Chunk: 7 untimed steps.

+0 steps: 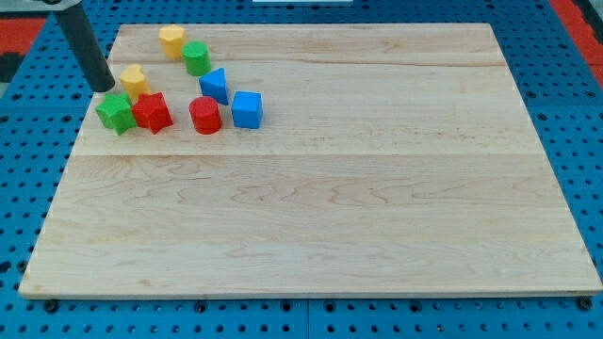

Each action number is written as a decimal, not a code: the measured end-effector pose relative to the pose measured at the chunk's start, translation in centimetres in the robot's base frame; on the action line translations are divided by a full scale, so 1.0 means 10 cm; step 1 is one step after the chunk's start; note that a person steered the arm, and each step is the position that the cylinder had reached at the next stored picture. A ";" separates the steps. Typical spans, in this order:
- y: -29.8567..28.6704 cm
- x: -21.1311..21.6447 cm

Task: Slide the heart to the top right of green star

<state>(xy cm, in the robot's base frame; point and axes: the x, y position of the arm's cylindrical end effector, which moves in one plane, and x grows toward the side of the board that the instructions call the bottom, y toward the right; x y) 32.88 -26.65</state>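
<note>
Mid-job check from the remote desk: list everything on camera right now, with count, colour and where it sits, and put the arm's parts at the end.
Yellow heart: 1, yellow, far left of the board, just above the green star.
Green star: 1, green, leftmost block, touching the red star.
Red star: 1, red, right of the green star.
Red cylinder: 1, red, between the red star and the blue cube.
Blue cube: 1, blue, right end of the cluster.
Blue block: 1, blue, shape unclear, above the red cylinder.
Green cylinder: 1, green, near the top edge.
Yellow block: 1, yellow, topmost, shape unclear.
Board: 1, light wood.
Base: 1, blue, perforated, around the board.
My tip: 1, dark rod end, immediately left of the yellow heart.
</note>
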 end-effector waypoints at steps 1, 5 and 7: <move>0.05 0.19; -0.36 -0.16; -0.35 -1.35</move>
